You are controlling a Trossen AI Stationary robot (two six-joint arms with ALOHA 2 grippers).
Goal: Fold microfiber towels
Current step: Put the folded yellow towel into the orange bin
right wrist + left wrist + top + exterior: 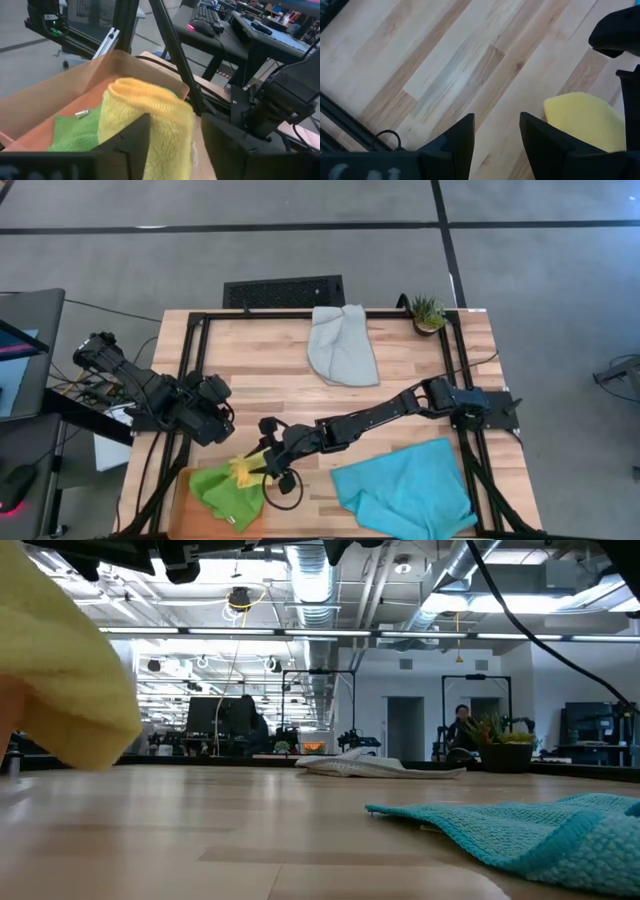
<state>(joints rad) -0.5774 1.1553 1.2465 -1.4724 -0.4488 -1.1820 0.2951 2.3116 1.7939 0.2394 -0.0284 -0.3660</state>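
High view: right gripper [262, 463] reaches across the table [260, 360] to the orange tray [185, 485] at the near left corner, with the yellow towel [243, 471] in the air above the green towel [222, 492]. Grey towel [343, 345] lies at the far edge beside a potted plant [427, 312]; turquoise towel [405, 488] near right.

Right wrist view adds: yellow towel [145, 120] between the spread fingers [127, 145], bunched, folded edge uppermost; whether the pads touch it cannot be told.

Left wrist view: left gripper [496, 135] spread, nothing between its fingers, over bare wood just beside the yellow cloth.

Low view alone shows a person [461, 727] in the room behind.
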